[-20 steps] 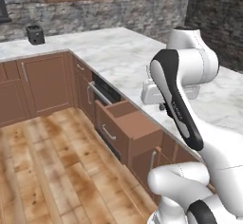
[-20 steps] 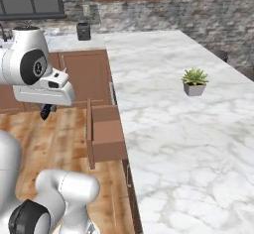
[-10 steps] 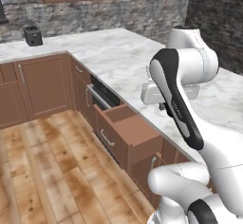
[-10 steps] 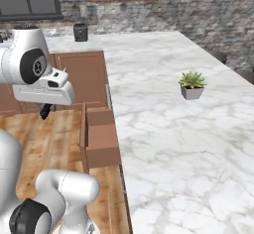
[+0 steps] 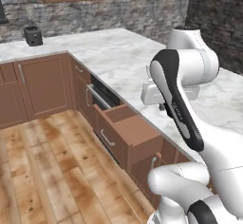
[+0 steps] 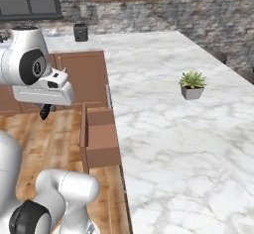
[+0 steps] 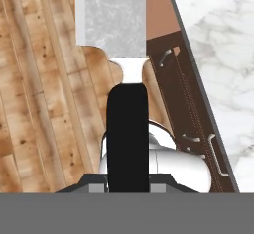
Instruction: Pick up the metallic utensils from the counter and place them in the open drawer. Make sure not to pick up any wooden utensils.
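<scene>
Gripper: the gripper (image 7: 128, 188) is closed on the knife's black handle, at the bottom of the hand view; in the right base view the gripper (image 6: 45, 112) hangs below the white wrist, over the wooden floor to the left of the drawer.
Knife: the knife (image 7: 121, 49) runs straight up the hand view, black handle (image 7: 127, 134) low, broad silver blade (image 7: 111, 12) reaching the top edge. It is off the counter, in the air.
Below the knife: wooden plank floor (image 7: 44, 94) on one side, brown cabinet fronts (image 7: 188, 124) with slim silver handles beside it, then the marble edge.
Open drawer: the open drawer (image 5: 127, 134) is pulled out from the cabinetry under the counter, its bar handle (image 5: 107, 138) on the front; in the right base view the open drawer (image 6: 100, 138) sits just right of the gripper. Nothing can be made out inside it.
Counter: the white marble counter (image 6: 173, 129) stretches wide to the right of the drawer.
On the counter: a small potted plant (image 6: 192, 85) stands well away from the drawer; a dark toaster (image 5: 33, 35) sits at the far end near the stone wall.
</scene>
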